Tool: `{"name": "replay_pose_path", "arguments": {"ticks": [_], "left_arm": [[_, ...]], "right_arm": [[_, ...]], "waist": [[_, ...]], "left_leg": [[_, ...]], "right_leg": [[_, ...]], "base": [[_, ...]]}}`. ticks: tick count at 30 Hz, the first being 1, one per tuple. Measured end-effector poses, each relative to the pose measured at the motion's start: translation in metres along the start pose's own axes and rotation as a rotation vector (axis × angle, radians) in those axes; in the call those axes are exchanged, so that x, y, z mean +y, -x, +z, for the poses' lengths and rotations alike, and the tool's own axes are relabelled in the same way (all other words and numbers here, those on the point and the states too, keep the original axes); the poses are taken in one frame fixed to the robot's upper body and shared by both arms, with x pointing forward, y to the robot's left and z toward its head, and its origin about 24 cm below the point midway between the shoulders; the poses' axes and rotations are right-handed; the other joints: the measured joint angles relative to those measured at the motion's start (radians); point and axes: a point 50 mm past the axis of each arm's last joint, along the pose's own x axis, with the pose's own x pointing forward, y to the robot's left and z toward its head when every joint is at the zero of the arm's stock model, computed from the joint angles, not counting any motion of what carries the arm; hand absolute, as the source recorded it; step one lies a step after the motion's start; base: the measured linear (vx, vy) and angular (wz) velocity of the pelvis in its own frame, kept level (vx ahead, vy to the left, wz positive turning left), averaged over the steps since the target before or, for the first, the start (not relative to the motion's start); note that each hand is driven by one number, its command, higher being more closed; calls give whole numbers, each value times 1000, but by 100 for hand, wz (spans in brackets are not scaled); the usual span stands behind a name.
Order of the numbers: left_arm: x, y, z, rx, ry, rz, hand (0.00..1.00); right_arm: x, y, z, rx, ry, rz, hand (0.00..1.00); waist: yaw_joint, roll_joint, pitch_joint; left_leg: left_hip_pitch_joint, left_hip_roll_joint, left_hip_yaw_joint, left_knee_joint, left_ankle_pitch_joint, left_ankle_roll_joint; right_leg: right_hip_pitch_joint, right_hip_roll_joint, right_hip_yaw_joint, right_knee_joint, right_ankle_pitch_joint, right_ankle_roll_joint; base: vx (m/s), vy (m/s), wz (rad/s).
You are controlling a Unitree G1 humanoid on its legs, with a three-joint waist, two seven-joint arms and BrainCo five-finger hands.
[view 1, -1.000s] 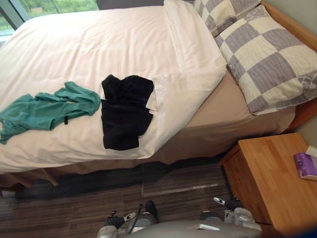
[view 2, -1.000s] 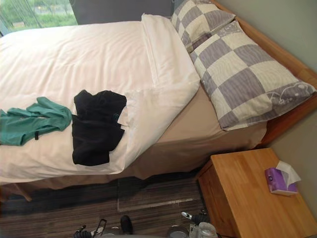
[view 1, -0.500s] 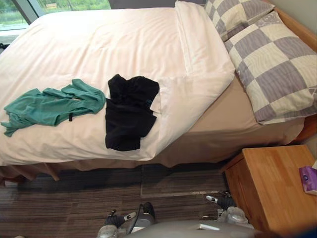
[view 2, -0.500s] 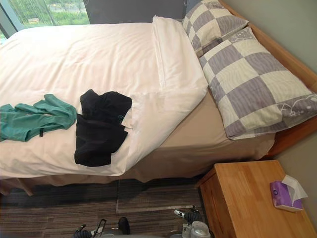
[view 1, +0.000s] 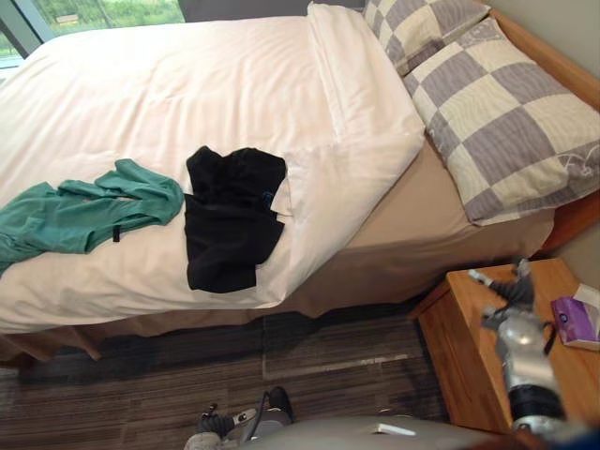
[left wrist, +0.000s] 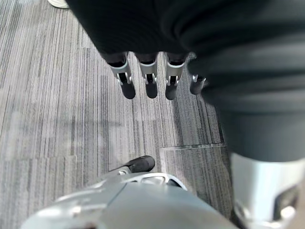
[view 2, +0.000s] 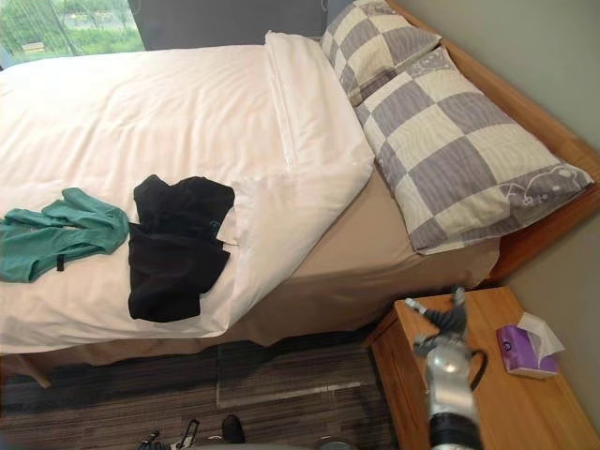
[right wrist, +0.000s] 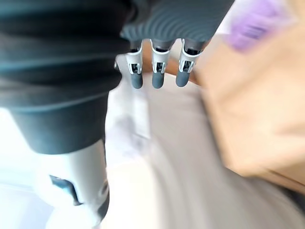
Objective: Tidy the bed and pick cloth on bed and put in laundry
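Clothes lie near the left of the bed (view 1: pixel 187 84): black cloth (view 1: pixel 230 220) by its near edge, green cloth (view 1: pixel 84 211) just left. A clumsy drag could tip either off. The right hand (view 1: pixel 506 292), straight-fingered and empty, hangs over the nightstand (view 1: pixel 469 361), risking the tissue box (view 1: pixel 577 319). The left hand (left wrist: pixel 147 71), relaxed and empty, faces open floor (left wrist: pixel 47 109).

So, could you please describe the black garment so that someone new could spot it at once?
On the bed with the white duvet, near the front edge beside the folded-back corner, lies a crumpled black garment. The green garment just left of it is the only other clothing.
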Motion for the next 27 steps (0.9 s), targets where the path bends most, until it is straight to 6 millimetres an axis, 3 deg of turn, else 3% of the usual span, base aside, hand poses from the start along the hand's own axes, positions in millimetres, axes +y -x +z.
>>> {"name": "replay_pose_path", "arguments": {"ticks": [4, 10, 15, 19, 21, 23, 24, 26, 27], "left_arm": [[-1, 0, 1, -7, -7, -3, 0], [-3, 0, 6, -42, -56, -20, 0], [-2, -3, 20, -89, -69, -20, 0], [-1, -5, 32, -119, -71, -12, 0], [1, -6, 41, -143, -57, -6, 0], [5, -7, 48, -167, -39, 7, 0], [7, -7, 50, -171, -31, 14, 0], [12, -8, 55, -178, -7, 41, 0], [15, -9, 58, -186, 4, 56, 0]], "right_arm": [[7, -21, 55, -192, 68, 25, 0], [46, -25, 147, -520, 168, 106, 0], [60, -21, 211, -718, 198, 104, 0], [69, -17, 258, -840, 232, 99, 0], [74, -13, 286, -901, 234, 99, 0], [73, -9, 306, -945, 221, 86, 0], [75, -7, 312, -960, 225, 88, 0], [81, -3, 317, -982, 246, 103, 0], [84, -2, 316, -985, 259, 113, 0]], "waist": [[-2, 1, 0], [4, 4, 5], [17, -1, 49], [50, -7, 85], [61, -10, 112], [72, -6, 140], [77, -7, 152], [87, -3, 175], [95, -8, 181]], "left_leg": [[-6, -2, -4, 0, 6, 4], [-52, -10, -23, 0, 17, 9], [-113, -25, -77, 1, 31, 30], [-151, -20, -89, 6, 41, 38], [-153, -15, -90, 7, 42, 39], [-152, 1, -102, 8, 44, 42], [-153, 7, -103, 8, 44, 42], [-155, 17, -105, 8, 46, 38], [-164, 6, -114, 8, 49, 32]], "right_leg": [[-2, -1, 1, -5, 1, 1], [-28, -4, -3, -26, 6, 11], [-61, -17, -37, -22, 14, 21], [-141, -18, -33, 74, 21, 22], [-206, -18, 5, 198, 25, 16], [-261, -10, 24, 288, 30, -22], [-277, -1, 35, 296, 2, -33], [-306, 17, 52, 238, -22, -36], [-314, 18, 50, 147, 25, -36]], "base": [[-51, 3, 2], [-30, 13, 8], [14, 34, 26], [48, 42, 13], [54, 46, 9], [67, 33, 14], [43, 5, 7], [-3, -24, 10], [-20, -79, 39]]}}
